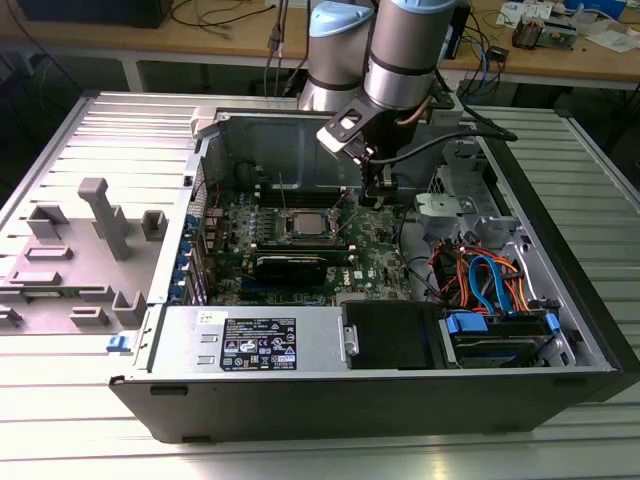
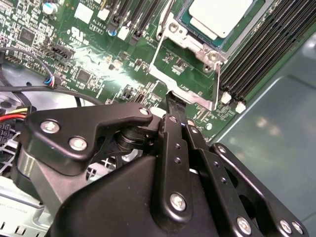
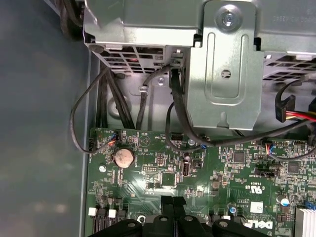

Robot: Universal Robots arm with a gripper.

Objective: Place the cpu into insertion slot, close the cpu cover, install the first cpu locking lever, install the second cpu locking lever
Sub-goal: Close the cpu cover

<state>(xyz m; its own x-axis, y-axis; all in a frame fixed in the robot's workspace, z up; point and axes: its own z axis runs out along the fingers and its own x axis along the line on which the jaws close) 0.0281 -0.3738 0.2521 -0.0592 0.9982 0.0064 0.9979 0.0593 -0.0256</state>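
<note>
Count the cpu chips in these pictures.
1. The cpu lies in the insertion slot, at the middle of the motherboard in the exterior view. The arm could hide others.

I count one robot arm (image 1: pixel 405 50), one open computer case (image 1: pixel 400 400), one green motherboard (image 1: pixel 375 262), one cpu (image 1: pixel 307 222), one black expansion card (image 1: pixel 290 265), one round coin battery (image 3: pixel 124 157) and one grey moulded tray (image 1: pixel 90 300).

My black gripper (image 3: pixel 173 205), fingertips (image 3: pixel 167 208) pressed together, hangs over the green circuit board (image 3: pixel 148 190); a round silver coin battery (image 3: pixel 123 157) and black cables (image 3: pixel 176 101) lie nearby.
</note>
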